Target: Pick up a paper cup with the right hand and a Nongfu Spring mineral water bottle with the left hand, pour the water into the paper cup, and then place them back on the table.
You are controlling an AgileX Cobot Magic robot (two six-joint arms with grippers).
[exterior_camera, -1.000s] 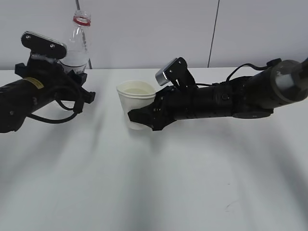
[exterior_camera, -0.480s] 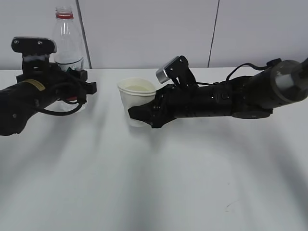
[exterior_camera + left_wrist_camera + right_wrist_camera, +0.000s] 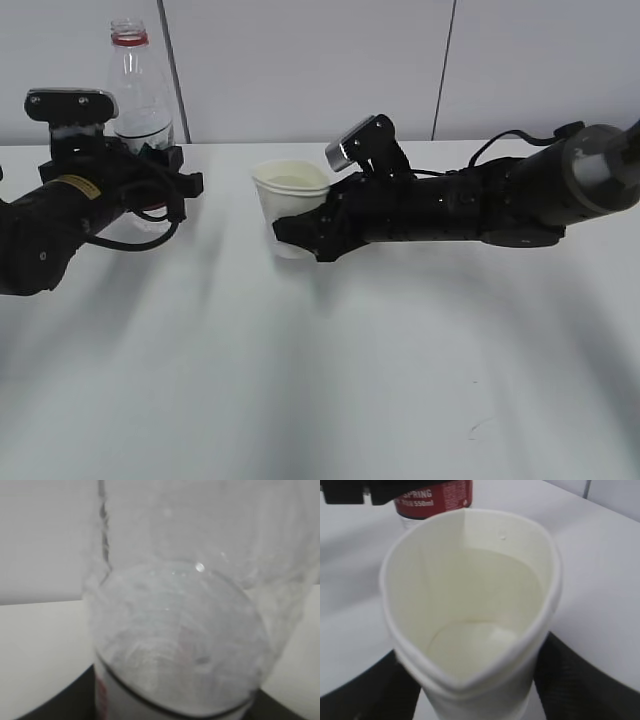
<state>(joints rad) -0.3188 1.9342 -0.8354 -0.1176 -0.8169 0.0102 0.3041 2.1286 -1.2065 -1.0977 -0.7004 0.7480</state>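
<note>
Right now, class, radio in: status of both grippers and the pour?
Left gripper holds bottle upright. Right gripper squeezes paper cup, water inside. Nothing between them.

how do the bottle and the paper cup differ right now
The bottle is tall, clear plastic with a red neck ring; the paper cup is short, opaque and off-white. The bottle has a narrow neck, while the cup's wide rim is squeezed out of round. Both stand upright, hold water, and each is gripped by an end effector.

Left hand (image 3: 150,175) and right hand (image 3: 290,232), both low, outstretched, jaws clamped
</note>
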